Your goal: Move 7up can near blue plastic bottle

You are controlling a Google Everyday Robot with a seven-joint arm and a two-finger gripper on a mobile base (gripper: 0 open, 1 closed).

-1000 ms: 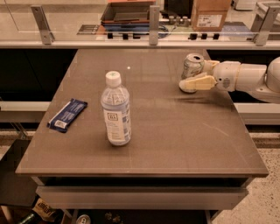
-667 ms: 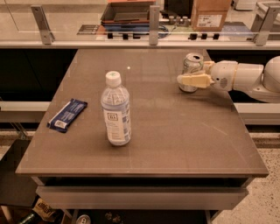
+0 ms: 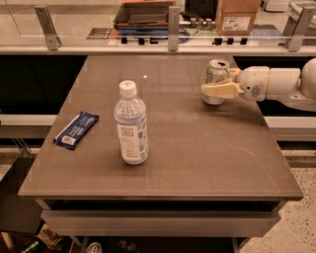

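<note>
The 7up can [image 3: 217,70], silver with a silver top, stands upright at the table's far right. My gripper [image 3: 216,83] reaches in from the right and is shut on the can, its near cream finger [image 3: 220,90] lying across the can's lower front. The blue plastic bottle [image 3: 131,124], clear with a white cap and a white-blue label, stands upright left of centre, well apart from the can and nearer the front edge.
A flat dark-blue snack wrapper [image 3: 75,130] lies near the table's left edge. The brown table [image 3: 207,158] ends at a glass rail with metal posts [image 3: 173,22] at the back. A cardboard box [image 3: 237,15] and a tray [image 3: 143,14] sit behind it.
My gripper's near finger has drawn in slightly toward the can. The can, the bottle and the wrapper have not moved.
</note>
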